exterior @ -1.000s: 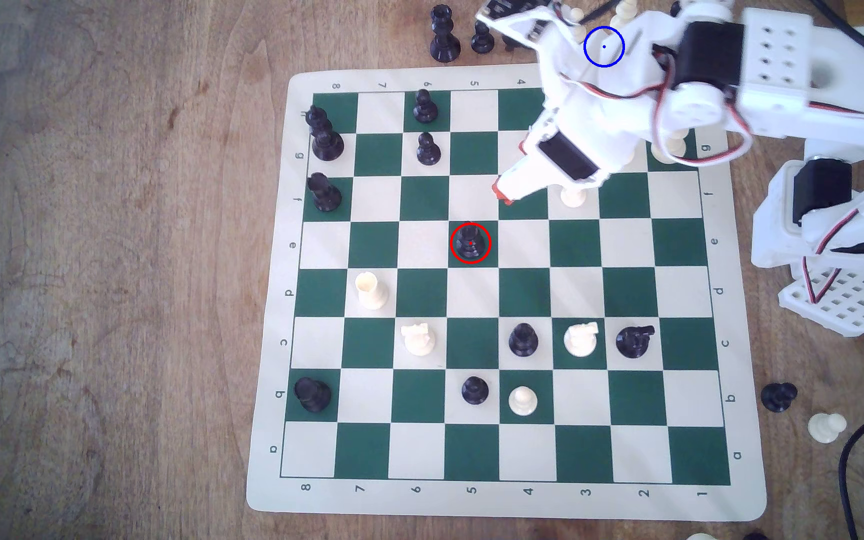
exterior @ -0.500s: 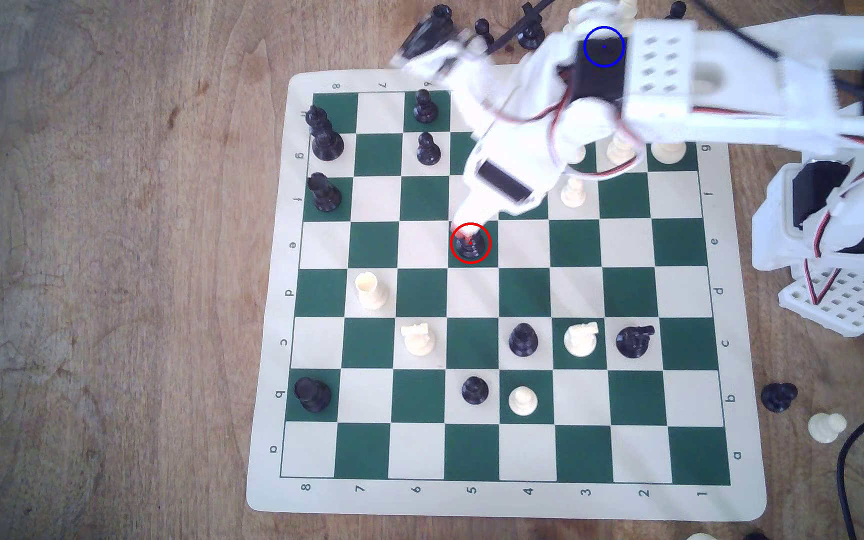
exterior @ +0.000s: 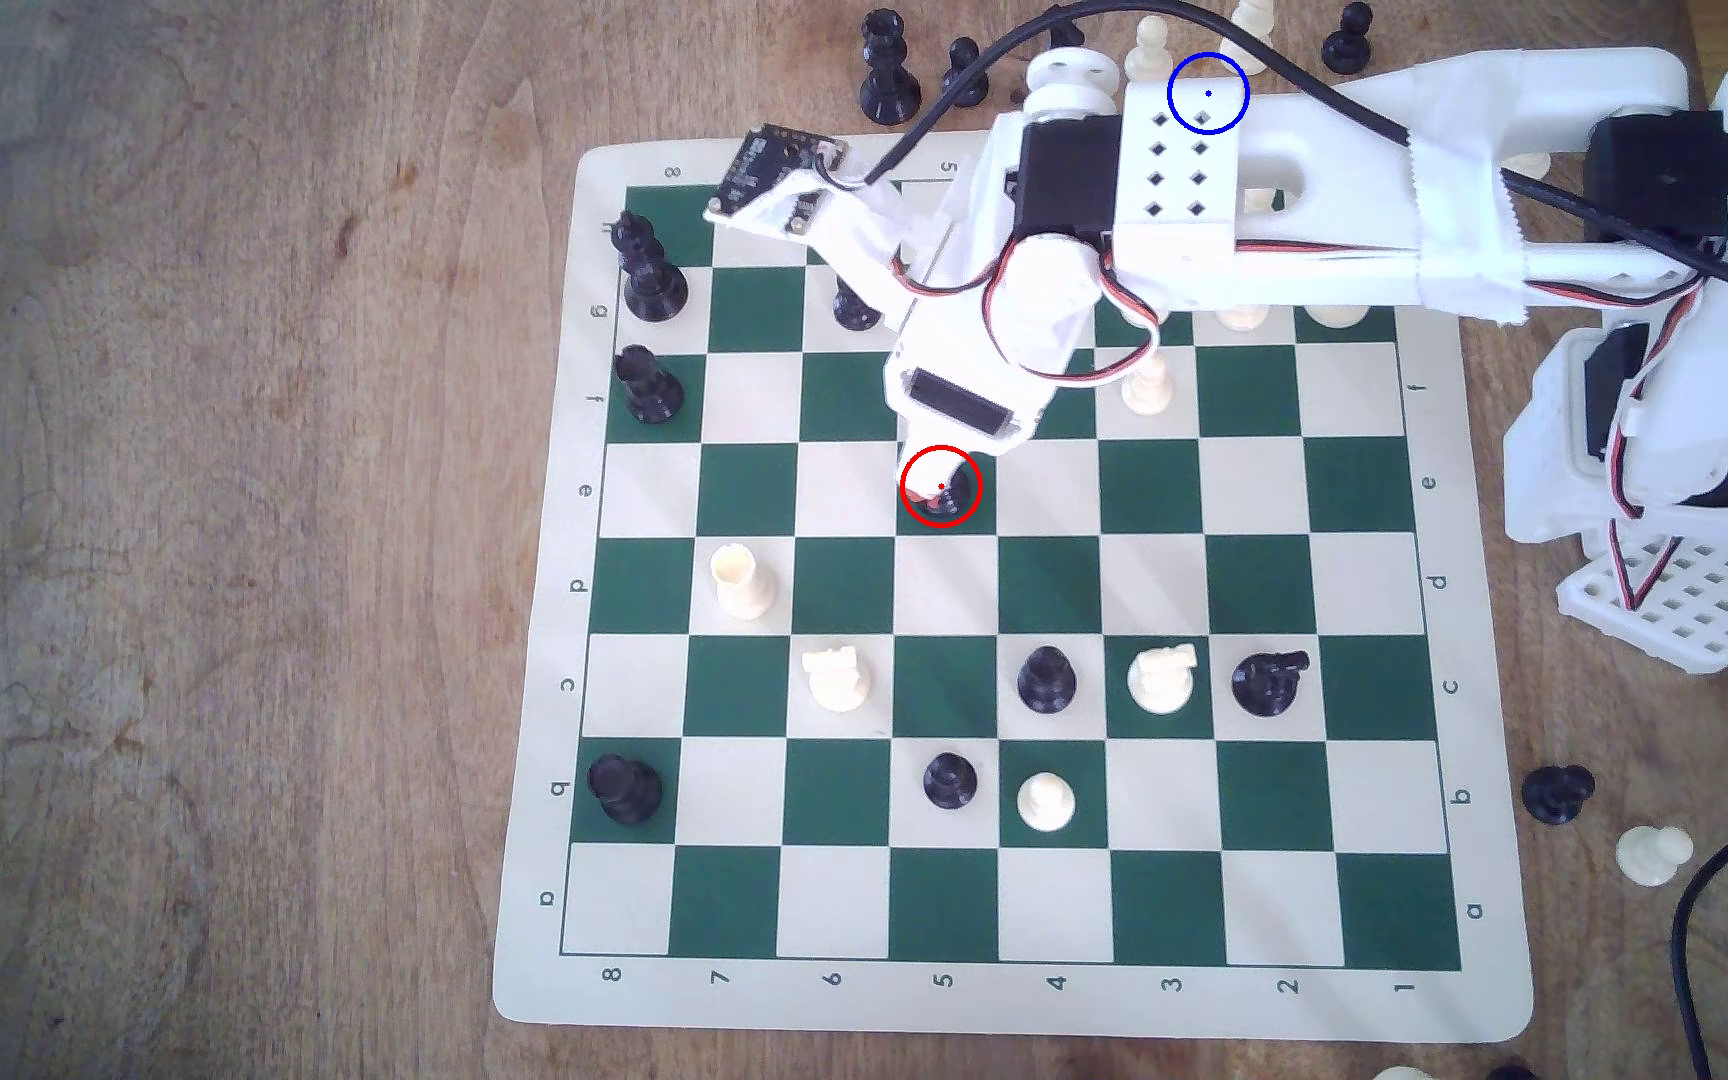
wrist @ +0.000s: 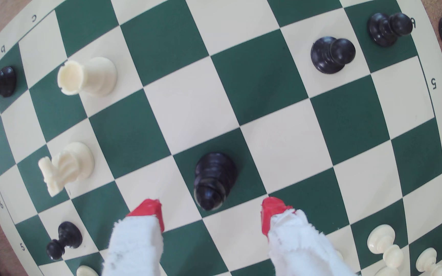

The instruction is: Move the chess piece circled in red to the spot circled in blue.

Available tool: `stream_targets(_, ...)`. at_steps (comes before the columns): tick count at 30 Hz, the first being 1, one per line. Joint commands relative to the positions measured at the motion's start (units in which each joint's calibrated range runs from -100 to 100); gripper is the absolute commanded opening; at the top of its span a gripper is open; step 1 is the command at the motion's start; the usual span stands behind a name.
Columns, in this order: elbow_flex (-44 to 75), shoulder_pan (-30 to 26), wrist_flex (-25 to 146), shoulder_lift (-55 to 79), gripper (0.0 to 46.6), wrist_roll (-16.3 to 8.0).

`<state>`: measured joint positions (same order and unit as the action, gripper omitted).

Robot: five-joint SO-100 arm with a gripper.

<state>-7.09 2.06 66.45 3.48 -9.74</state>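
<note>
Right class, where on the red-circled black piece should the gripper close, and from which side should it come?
Probably on the slim stem just under the ringed collar of the black bishop, coming from above. It stands upright and alone on its green square, and the open gripper already has a red fingertip either side, so closing should pinch the narrow neck.

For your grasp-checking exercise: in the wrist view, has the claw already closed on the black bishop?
No: the claw stands open, its two red fingertips apart on either side of the black bishop with gaps showing.

One chessboard (exterior: pixel 943 1002), one red ring (exterior: pixel 941 524), one blue ring (exterior: pixel 1208 132), two red-tipped fingers (wrist: pixel 149 212).
</note>
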Motion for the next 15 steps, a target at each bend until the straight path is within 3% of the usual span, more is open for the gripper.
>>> stream_targets(1,7.09,-0.46,0.05,1.45,19.4,-0.10)
stream_targets(6,10.90,-0.70,0.95,5.95,18.1,-1.86)
stream_targets(15,10.99,-1.71,1.60,7.81,16.8,-1.81)
